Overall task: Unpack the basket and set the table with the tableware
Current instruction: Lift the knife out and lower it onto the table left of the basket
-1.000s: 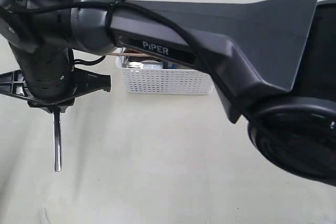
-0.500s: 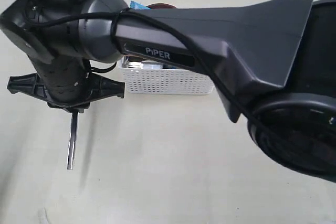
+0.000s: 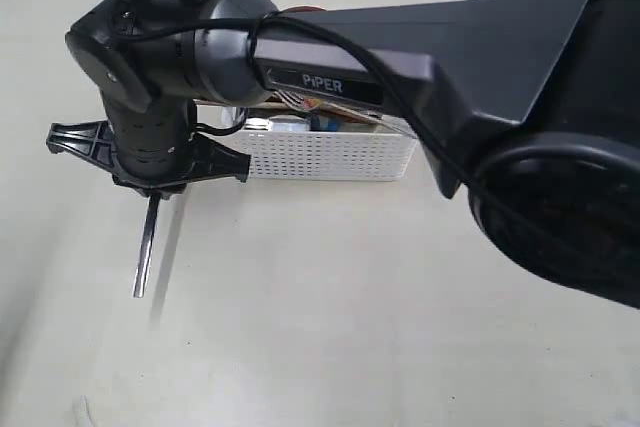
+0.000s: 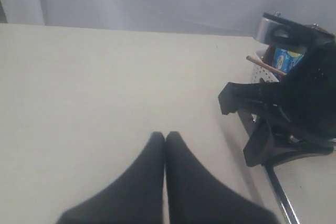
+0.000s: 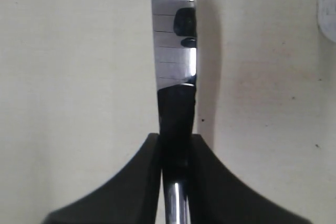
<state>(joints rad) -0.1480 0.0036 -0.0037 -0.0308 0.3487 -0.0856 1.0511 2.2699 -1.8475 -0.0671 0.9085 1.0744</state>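
Observation:
My right gripper [image 3: 152, 192] reaches across to the left side of the table [image 3: 350, 307] and is shut on the handle of a steel knife [image 3: 146, 247]. The knife is held roughly level just above the tabletop, left of the white basket [image 3: 330, 155]. In the right wrist view the fingers [image 5: 149, 153] clamp the dark handle and the shiny blade [image 5: 172, 51] runs out beyond them. In the left wrist view my left gripper [image 4: 165, 136] is shut with nothing in it, well above bare table. The basket's corner [image 4: 261, 72] shows there with a steel mug [image 4: 273, 29] and chopsticks [image 4: 265, 64] inside.
A blue chip bag [image 4: 287, 56] stands in the basket behind the chopsticks. The right arm's long dark body [image 3: 450, 57] spans the exterior view above the basket and hides much of what is inside it.
The right arm has carried the knife to the right and farther back, closer to the basket's left end. The grip on the knife is unchanged.

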